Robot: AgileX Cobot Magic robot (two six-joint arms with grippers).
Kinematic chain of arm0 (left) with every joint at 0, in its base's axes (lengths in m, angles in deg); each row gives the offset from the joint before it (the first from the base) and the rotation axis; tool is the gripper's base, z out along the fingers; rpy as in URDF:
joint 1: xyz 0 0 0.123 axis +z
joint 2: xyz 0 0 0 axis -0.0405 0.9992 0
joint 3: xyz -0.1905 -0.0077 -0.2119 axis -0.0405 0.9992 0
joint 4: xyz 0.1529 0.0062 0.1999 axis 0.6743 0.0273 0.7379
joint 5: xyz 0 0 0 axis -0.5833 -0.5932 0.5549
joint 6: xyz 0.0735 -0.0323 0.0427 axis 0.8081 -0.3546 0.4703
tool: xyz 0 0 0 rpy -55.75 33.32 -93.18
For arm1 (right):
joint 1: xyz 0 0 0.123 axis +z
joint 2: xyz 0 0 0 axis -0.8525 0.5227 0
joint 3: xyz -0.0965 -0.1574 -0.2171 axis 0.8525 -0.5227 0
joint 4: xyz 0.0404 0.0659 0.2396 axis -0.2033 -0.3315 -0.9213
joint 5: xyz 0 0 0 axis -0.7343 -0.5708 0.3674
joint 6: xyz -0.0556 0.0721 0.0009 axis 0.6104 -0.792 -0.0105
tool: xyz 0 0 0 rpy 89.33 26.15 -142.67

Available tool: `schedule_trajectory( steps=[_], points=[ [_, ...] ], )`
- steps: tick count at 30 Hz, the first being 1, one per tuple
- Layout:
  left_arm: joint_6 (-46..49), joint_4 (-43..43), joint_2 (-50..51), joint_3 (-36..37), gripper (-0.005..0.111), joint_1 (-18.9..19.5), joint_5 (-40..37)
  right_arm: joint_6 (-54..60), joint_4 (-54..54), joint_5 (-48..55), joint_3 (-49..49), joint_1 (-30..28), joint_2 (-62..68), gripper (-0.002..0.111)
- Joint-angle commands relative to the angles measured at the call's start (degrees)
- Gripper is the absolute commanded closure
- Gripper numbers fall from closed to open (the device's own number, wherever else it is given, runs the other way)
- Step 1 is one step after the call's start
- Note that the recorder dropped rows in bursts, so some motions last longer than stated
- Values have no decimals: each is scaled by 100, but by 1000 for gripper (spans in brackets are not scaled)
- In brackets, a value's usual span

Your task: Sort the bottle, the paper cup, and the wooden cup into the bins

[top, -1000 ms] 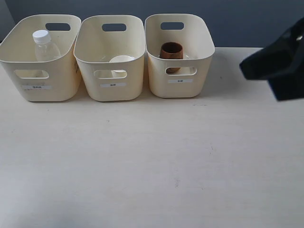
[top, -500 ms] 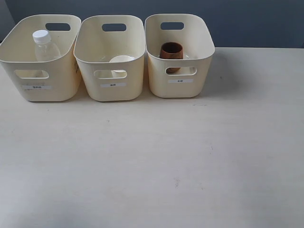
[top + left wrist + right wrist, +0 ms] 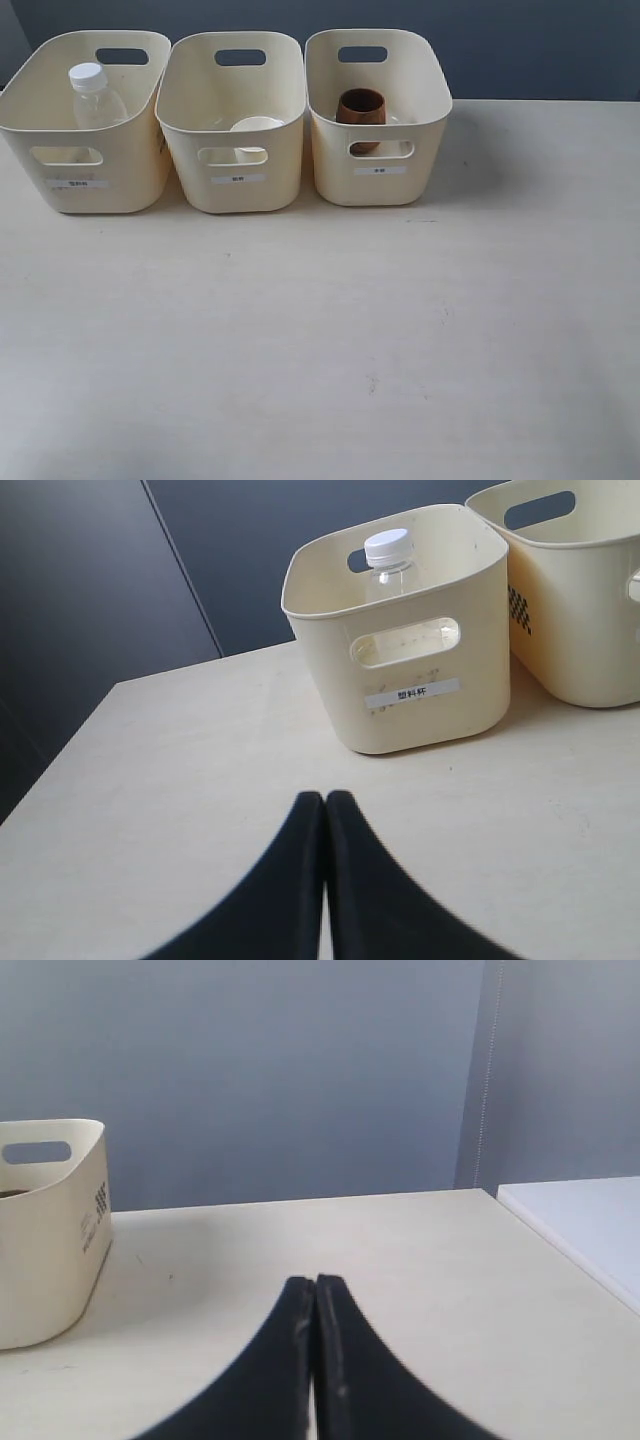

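Three cream bins stand in a row at the back of the table. The clear bottle (image 3: 93,95) with its white cap stands upright in the left bin (image 3: 85,185); the left wrist view shows the bottle (image 3: 388,552) in that bin (image 3: 420,705) too. The paper cup (image 3: 256,126) shows only its white rim in the middle bin (image 3: 238,190). The wooden cup (image 3: 361,108) stands in the right bin (image 3: 380,185). My left gripper (image 3: 325,798) is shut and empty over the table, short of the left bin. My right gripper (image 3: 314,1282) is shut and empty, beside the right bin (image 3: 50,1260). Neither gripper appears in the exterior view.
The pale table (image 3: 320,340) stretches in front of the bins. In the right wrist view a white surface (image 3: 590,1220) adjoins the table's edge. A dark wall stands behind the bins.
My right arm, seen one second ago at the right edge of the exterior view, has withdrawn out of that view. The bins and their contents have not moved.
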Motion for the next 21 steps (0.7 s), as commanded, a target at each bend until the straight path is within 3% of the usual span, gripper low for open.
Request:
schedule_trajectory(
  steps=[1,21],
  points=[
    [-9,2,-19,22,107,-30,10,193,16,-11,-23,-77,-41,109],
    [-9,13,-19,22,107,-30,10,159,-80,-1,-23,-77,-41,109]
  ],
)
